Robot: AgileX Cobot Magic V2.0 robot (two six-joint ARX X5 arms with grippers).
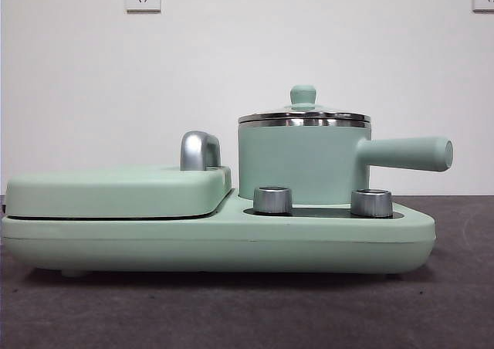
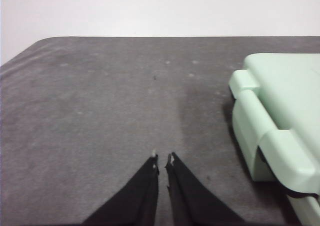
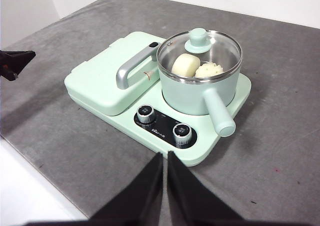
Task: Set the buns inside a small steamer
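The small steamer [image 3: 197, 88] is mint green with a steel rim, a clear glass lid [image 3: 200, 48] and a mint-green knob; inside it lie a smooth cream-white bun [image 3: 185, 65] and a ridged cream-white bun [image 3: 208, 70]. Beside the steamer, the griddle [image 3: 107, 81] is mint green with a chrome handle [image 3: 131, 70]. In front of the steamer, two silver dials [image 3: 146, 114] sit on a black panel, all on a dark grey table [image 3: 280, 151].
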